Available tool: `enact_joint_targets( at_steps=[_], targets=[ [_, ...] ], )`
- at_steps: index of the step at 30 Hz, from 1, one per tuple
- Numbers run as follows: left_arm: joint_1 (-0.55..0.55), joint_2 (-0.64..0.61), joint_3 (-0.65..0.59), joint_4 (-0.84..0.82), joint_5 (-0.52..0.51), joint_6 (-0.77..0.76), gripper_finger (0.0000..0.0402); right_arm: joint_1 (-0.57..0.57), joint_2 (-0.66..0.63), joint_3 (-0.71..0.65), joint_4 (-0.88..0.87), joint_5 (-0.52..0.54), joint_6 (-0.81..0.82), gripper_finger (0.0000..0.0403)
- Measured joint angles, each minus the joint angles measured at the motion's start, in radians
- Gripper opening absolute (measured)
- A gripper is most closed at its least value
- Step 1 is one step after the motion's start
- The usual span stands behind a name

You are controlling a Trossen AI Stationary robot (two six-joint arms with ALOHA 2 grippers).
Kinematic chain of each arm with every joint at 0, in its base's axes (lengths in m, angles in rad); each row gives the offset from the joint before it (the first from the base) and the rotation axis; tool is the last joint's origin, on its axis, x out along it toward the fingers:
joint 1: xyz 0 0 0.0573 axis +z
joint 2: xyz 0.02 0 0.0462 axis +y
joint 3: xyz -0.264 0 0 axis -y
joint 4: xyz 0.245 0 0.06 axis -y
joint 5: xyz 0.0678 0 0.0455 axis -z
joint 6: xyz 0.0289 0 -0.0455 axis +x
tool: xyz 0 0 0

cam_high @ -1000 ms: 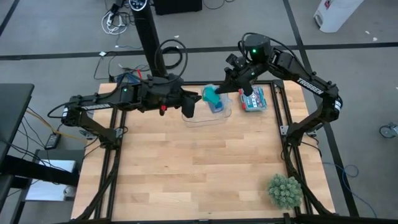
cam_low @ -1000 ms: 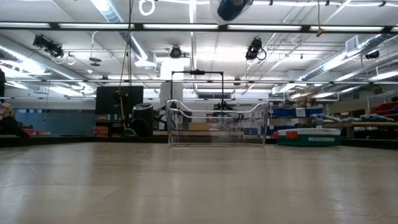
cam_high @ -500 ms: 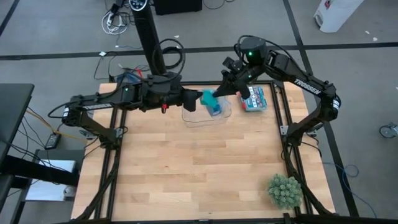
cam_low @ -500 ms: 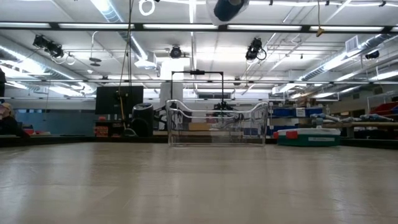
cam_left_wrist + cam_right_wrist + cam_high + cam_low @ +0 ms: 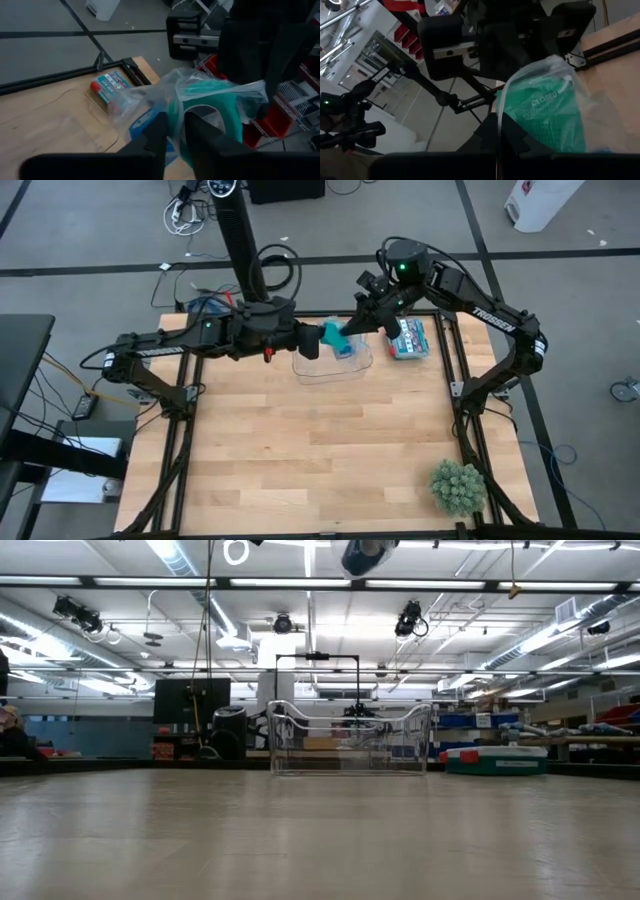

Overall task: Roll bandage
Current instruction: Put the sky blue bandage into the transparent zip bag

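Both grippers are at a clear plastic bag [image 5: 337, 338] w/ the teal bandage [image 5: 547, 120] inside, above the clear bin [image 5: 333, 363]: right gripper [image 5: 357, 323] fully shut on it, left gripper [image 5: 316, 340] still closing on its edge [image 5: 172, 127], so the thin film may slip or tear if arms pull apart.

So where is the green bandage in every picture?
High view: the green bandage, inside a plastic bag, sits top centre between both arms, above the clear bin.
Low view: not in it; only the clear bin shows.
Left wrist view: right of centre, beyond the left tool.
Right wrist view: centre right, past the right tool.
Shared landmark: the plastic bag around it.
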Motion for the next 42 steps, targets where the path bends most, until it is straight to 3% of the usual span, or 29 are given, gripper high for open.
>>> enact_joint_targets(
  at_steps=[4,8,14,22,33,40,42],
  targets=[
    [0.000,0.000,0.000,0.020,-0.003,0.021,0.0028,-0.004,0.000,0.000,-0.010,-0.011,0.000,0.0000],
    [0.000,0.000,0.000,0.050,0.000,0.052,0.0008,-0.019,0.000,0.000,-0.008,-0.033,0.001,0.0000],
    [0.001,0.000,0.000,0.050,0.014,0.024,0.0005,-0.041,0.000,0.000,-0.009,-0.046,0.016,0.0000],
    [0.022,0.000,-0.001,0.065,0.197,-0.169,0.0004,-0.061,0.000,0.001,-0.018,-0.114,0.063,0.0000],
    [0.027,0.000,0.024,0.003,0.347,-0.268,0.0006,-0.059,0.002,0.001,-0.113,-0.116,0.016,0.0000],
    [0.049,-0.001,0.032,-0.038,0.405,-0.249,0.0006,-0.053,0.003,-0.001,-0.140,-0.100,-0.027,0.0000],
    [0.060,-0.002,0.049,-0.100,0.398,-0.213,0.0007,-0.046,0.000,0.000,-0.147,-0.043,-0.045,0.0000]
  ],
)
